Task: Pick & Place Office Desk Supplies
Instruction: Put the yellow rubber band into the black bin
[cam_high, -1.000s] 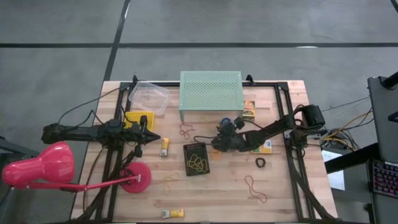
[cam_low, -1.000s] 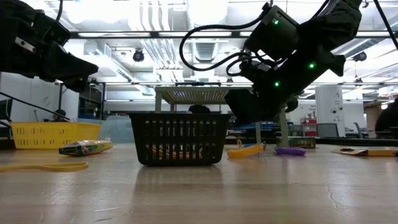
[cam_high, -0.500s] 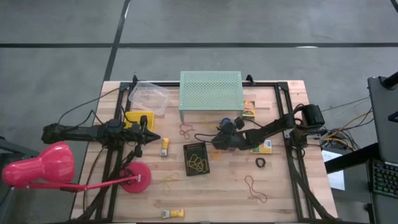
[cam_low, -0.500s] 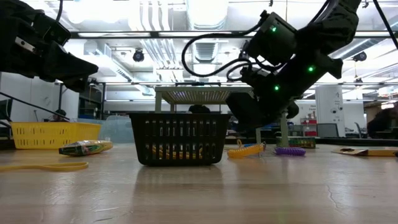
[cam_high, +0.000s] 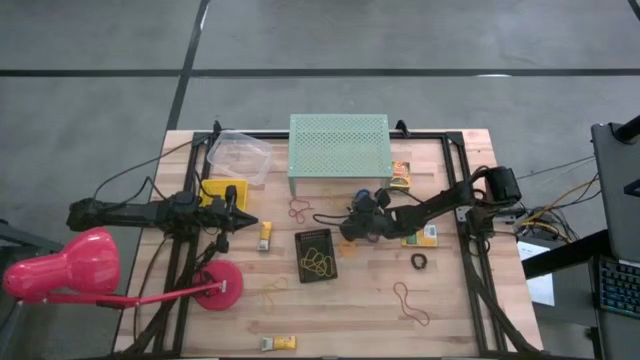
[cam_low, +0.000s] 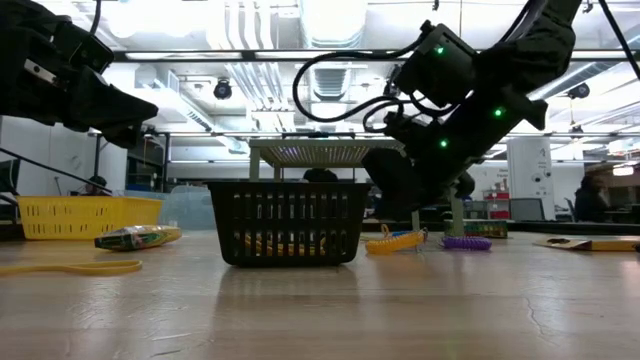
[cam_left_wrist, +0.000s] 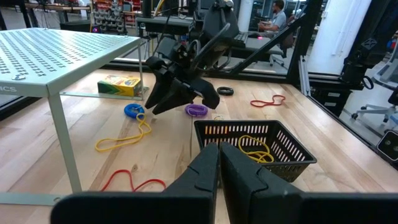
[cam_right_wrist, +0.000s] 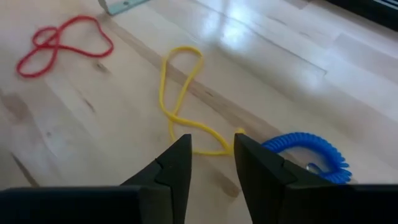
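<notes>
Pincer number one, my left pincer (cam_high: 252, 222), hangs over the left part of the surface (cam_high: 450, 300), fingers pressed together and holding nothing, just beside a little yellow-orange box (cam_high: 266, 235) that lies on the wood. Toward the front left the pink desk lamp (cam_high: 60, 268) leans over the edge, and a yellow basket (cam_high: 212, 190) and a clear plastic tub (cam_high: 239, 155) sit behind my left arm. Nearer the front edge I see a faint orange rubber band (cam_high: 271, 292) and another small yellow box (cam_high: 278, 343). Moving toward the middle, the black mesh basket (cam_high: 315, 254) holds yellow rubber bands (cam_high: 320, 264), and a red rubber band (cam_high: 299, 210) lies by the foot of the mint-green perforated stand (cam_high: 339, 150). Now my right pincer (cam_right_wrist: 211, 163): it is low over the wood just right of the black basket, fingers parted with a gap between them and gripping nothing, poised right above a yellow rubber band (cam_right_wrist: 180, 99), with a blue coiled ring (cam_right_wrist: 306, 155) just beside it and a purple coiled ring (cam_left_wrist: 196, 110) nearby. Farther right, a printed box (cam_high: 400, 176) sits beside the stand, a black ring roll (cam_high: 419, 261) lies alone, and a long red band (cam_high: 410, 301) sprawls toward the front right.
</notes>
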